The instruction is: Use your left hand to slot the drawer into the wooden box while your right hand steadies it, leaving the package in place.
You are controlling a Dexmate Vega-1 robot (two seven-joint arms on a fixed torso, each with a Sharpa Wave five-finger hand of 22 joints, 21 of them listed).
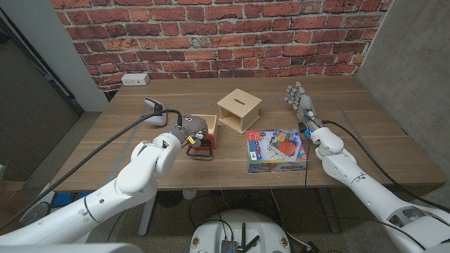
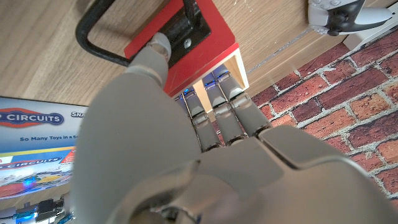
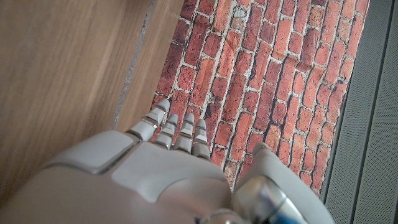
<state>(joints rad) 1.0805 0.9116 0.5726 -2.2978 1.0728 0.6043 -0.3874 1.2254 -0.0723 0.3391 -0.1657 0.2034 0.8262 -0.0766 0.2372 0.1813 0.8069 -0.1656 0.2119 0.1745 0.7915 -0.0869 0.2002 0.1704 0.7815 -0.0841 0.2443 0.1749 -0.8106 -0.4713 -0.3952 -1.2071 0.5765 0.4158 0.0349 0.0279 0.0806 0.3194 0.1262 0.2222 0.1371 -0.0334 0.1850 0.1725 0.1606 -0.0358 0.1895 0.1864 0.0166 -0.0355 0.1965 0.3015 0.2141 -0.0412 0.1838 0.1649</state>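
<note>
Gripping the drawer (image 1: 204, 138) with the left hand (image 1: 186, 133): fingers (image 2: 217, 102) over its light wooden side, thumb on the red front beside the black loop handle (image 2: 99, 37), as the left wrist view shows. Sits at the near-middle of the wooden table (image 1: 126, 151), not yet in the box. Just to its right, a Snap Circuits package (image 1: 276, 150), lying flat and apart from both hands. Farther right, right hand (image 1: 299, 100) raised, fingers spread, holding nothing and well clear of the box. Beyond the drawer, wooden box (image 1: 239, 109) with a slot in its lid, standing near the middle, a small gap between it and the drawer. Farther back on the left, a white controller (image 1: 154, 111).

Probably the grasp-and-align step. Next calls for bringing the right hand across to brace the box, then turning the drawer to face the opening and sliding it home, keeping clear of the package.
</note>
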